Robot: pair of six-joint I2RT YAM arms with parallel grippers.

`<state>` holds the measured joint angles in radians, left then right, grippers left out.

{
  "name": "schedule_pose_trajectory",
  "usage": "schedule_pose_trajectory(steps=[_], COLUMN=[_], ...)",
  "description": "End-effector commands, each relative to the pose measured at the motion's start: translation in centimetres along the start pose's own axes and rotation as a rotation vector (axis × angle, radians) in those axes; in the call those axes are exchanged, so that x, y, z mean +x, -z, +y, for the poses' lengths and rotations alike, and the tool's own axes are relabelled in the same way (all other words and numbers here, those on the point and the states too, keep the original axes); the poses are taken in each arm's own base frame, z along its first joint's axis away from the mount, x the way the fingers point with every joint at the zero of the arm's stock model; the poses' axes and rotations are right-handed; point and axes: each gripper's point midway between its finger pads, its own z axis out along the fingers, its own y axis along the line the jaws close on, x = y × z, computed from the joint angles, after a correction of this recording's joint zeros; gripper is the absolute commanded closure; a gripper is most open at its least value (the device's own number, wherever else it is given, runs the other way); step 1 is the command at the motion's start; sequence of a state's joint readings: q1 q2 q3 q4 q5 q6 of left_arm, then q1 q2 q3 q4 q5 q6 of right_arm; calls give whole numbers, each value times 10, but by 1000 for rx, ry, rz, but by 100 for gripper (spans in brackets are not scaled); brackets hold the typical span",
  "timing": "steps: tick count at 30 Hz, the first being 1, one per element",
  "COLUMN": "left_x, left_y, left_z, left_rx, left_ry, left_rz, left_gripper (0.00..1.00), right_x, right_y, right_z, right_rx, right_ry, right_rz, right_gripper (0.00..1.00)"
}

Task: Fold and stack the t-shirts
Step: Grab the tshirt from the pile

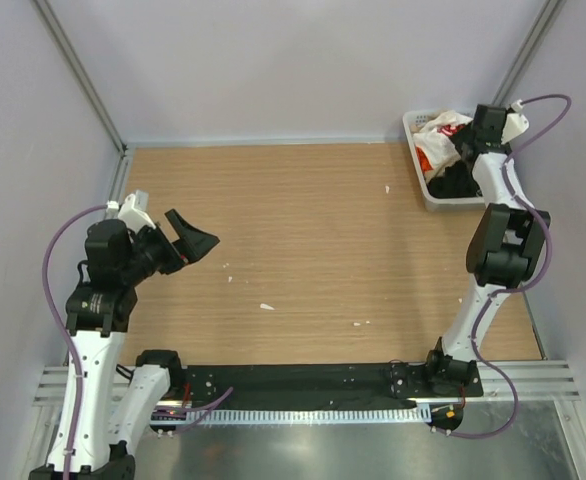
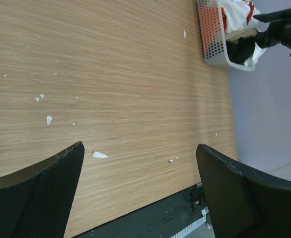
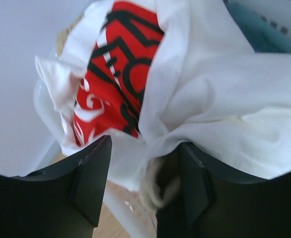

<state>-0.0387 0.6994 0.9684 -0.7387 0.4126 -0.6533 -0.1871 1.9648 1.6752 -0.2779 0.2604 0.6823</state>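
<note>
Right wrist view: our right gripper (image 3: pixel 145 144), jaws apart, straddles a fold of the white, red-printed cloth t-shirt (image 3: pixel 210 99) directly ahead in the white plastic lattice basket (image 1: pixel 416 160). Our left gripper (image 2: pixel 140 148) gapes, well apart.

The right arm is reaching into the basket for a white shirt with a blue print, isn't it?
Not blue: the print on the white shirt is red and black, as the right wrist view shows. The right gripper is indeed at the basket.
</note>
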Motion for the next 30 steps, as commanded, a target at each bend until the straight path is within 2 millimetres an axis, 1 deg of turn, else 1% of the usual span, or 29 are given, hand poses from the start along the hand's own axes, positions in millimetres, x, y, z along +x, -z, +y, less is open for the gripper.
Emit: schedule_pose_trajectory(steps=[1, 2, 4, 5, 7, 8, 10, 11, 12, 13, 14, 16, 17, 19, 20, 22, 24, 26, 29, 30], left_x=[-13, -14, -13, -13, -13, -12, -11, -11, -10, -9, -10, -6, -6, -4, -4, -1, 0, 1, 2, 2], left_y=[2, -1, -2, -2, -2, -2, -4, -4, -6, -7, -8, -11, -11, -11, -11, -10, -11, -10, -8, -7], left_z=[-27, -28, -26, -26, -25, -24, -23, -23, -22, -22, -25, -25, -27, -27, -28, -30, -29, -30, -31, -30], left_rx=[131, 139, 135, 130, 128, 123, 118, 121, 119, 127, 141, 155, 170, 177, 185, 201, 202, 206, 209, 204], left_ry=[-99, -98, -102, -105, -119, -118, -123, -125, -115, -110, -111, -92, -95, -93, -98, -101, -101, -108, -134, -141], left_rz=[-16, -11, -2, 3, 7, 13, 19, 18, 24, 31, 29, 46, 47, 54, 53, 62, 63, 63, 62, 63], left_gripper=[6, 7, 7, 7, 7, 7, 7, 7, 7, 7, 9, 10, 12, 13, 15, 16, 17, 18, 18, 18], right_x=[-40, -46, -43, -43, -40, -43, -52, -67, -74, -75, -88, -93, -96, -96, -95, -87, -83, -78, -77, -76], right_y=[-14, -16, -23, -23, -20, -12, 1, 13, 17, 20, 24, 25, 26, 23, 22, 16, 13, 10, 3, 0], right_z=[34, 41, 38, 37, 38, 43, 45, 48, 46, 38, 40, 32, 29, 16, 13, 5, 0, -11, -17, -19], right_rx=[-96, -109, -95, -84, -97, -124, -131, -129, -111, -72, -63, -26, -12, 35, 45, 66, 89, 130, 132, 133], right_ry=[-15, -28, -42, -42, -35, -21, 41, 55, 67, 87, 114, 135, 144, 157, 161, 176, 189, 199, 188, 177], right_rz=[-83, -97, -98, -102, -82, -77, -97, -132, -149, -136, -159, -164, -168, -165, -163, -132, -117, -104, -95, -91], right_gripper=[39, 39, 36, 36, 34, 33, 33, 32, 31, 31, 31, 32, 34, 36, 38, 41, 41, 40, 40, 43])
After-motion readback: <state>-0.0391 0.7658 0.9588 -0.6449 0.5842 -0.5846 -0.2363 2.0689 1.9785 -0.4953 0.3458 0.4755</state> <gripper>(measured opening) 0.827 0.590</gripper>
